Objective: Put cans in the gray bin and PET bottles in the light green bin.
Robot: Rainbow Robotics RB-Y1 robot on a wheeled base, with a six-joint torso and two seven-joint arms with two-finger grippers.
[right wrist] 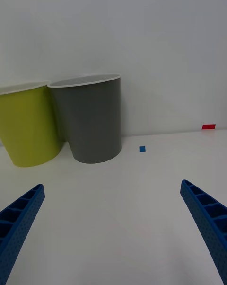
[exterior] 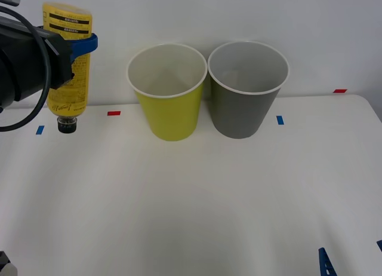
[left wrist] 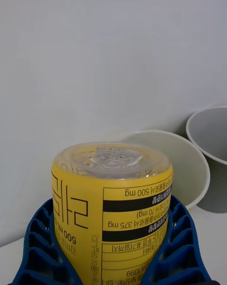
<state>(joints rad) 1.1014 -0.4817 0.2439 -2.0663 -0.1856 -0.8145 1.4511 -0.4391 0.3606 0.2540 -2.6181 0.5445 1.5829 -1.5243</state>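
left gripper (exterior: 80, 46): raised, jaws pinching bottle (exterior: 68, 64) upside down, cap below the jaws, clear of table (exterior: 191, 198) | green bin (exterior: 168, 91) and gray bin (exterior: 246, 88) touching, beyond the jaws | right gripper (right wrist: 113, 233): low, jaws spread

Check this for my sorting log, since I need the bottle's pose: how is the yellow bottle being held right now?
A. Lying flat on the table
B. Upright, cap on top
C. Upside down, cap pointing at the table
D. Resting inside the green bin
C: the left gripper is clamped around the yellow bottle, which hangs with its black cap at the bottom, to the left of the green bin.
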